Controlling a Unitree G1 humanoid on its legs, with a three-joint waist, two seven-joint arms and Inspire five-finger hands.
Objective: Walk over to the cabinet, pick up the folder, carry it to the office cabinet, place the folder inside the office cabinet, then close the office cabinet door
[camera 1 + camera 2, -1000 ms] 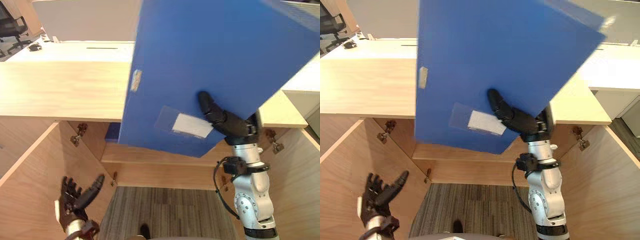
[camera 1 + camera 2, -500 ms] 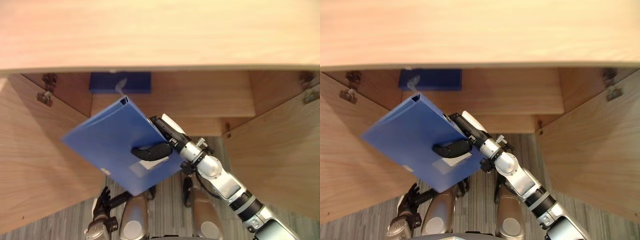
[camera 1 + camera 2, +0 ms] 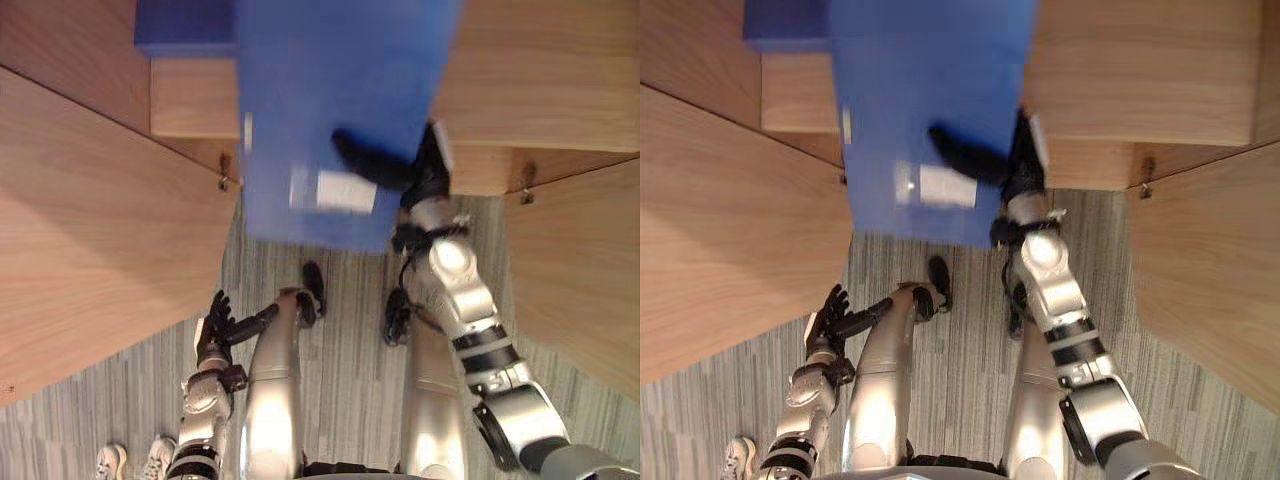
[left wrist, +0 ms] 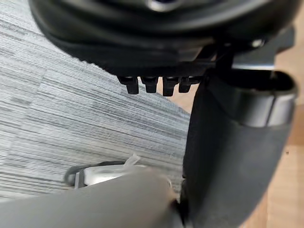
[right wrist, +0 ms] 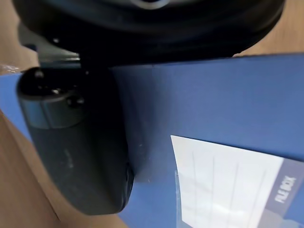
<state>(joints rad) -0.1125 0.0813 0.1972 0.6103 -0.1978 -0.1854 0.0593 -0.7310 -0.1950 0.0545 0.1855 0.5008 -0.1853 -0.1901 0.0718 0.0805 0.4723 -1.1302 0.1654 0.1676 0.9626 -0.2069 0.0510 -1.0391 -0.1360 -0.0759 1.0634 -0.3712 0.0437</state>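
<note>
- You're in the placing step. Your right hand (image 3: 420,172) pinches the blue folder (image 3: 340,90), thumb across its face, at the mouth of the open office cabinet (image 3: 540,95).
- Next you'd need to slide the folder in level beside the other blue item (image 3: 180,25), release it, then reach for a door (image 3: 90,220).
- Your left hand (image 3: 222,322) hangs low, loosely spread, holding nothing.
- The folder hides its own far edge, so you can't tell whether it touches anything inside.
</note>
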